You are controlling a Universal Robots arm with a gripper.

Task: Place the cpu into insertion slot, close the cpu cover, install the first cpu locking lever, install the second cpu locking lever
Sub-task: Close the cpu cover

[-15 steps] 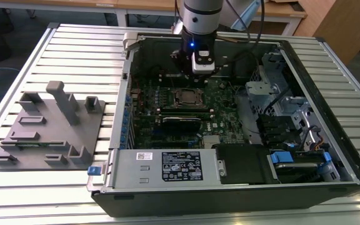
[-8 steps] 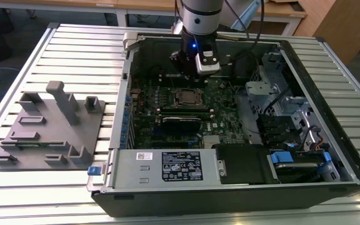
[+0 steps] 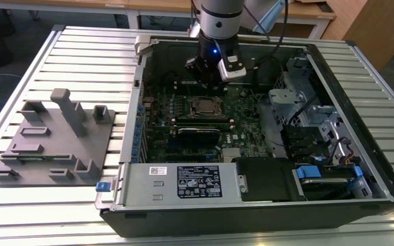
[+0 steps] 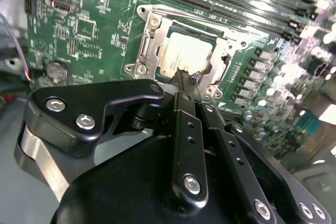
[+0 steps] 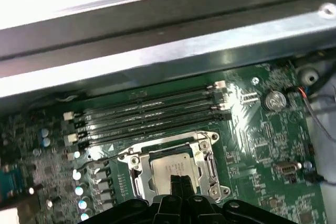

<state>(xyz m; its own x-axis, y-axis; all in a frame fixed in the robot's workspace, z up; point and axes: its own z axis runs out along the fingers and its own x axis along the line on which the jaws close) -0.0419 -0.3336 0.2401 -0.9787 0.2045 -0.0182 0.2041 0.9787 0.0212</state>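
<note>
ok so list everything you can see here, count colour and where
computer case: one, black, open on the table
table: one, silver slatted, under everything
fixture tray: one, grey, exterior view's left of the case
motherboard: one, green, inside the case
cpu: one, silvery-grey, mid-motherboard
cpu cover: one, silver, framing the cpu
memory slots: several, black, beside the cpu
power supply: one, silver, case's camera-side edge
arm: one, silver and black, above the case
gripper: one, black, shut, tips at the cpu's edge
</note>
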